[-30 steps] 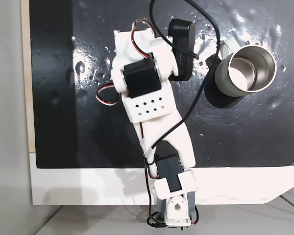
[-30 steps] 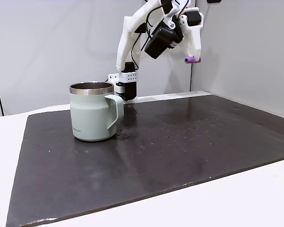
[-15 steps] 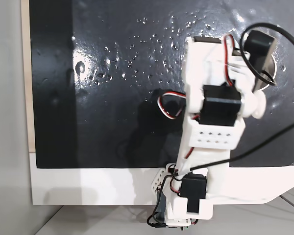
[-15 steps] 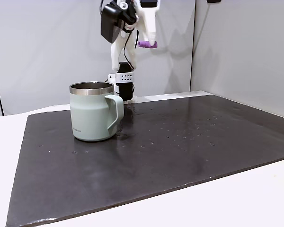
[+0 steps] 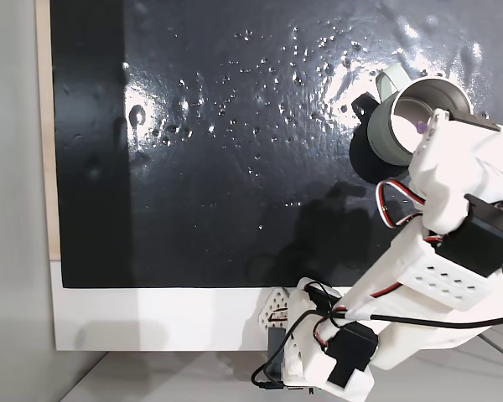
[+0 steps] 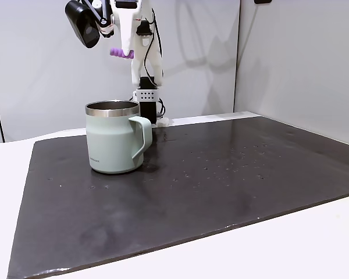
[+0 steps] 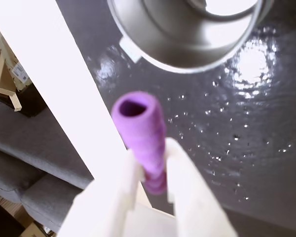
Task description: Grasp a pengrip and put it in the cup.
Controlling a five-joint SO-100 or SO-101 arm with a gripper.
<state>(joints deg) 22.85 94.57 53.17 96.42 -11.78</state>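
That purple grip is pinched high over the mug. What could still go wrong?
The pengrip sticks out well past the jaws, held near one end, so it might slip early. In the wrist view the cup sits ahead of the tip, not plainly beneath it; a release now could hit the rim or the mat.

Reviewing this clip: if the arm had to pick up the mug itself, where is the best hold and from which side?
Probably the cup's rim, from above: it stands upright and open-topped, so one finger could go inside and one outside. The handle on its right in a fixed view looks narrow. The gripper already holds the pengrip.
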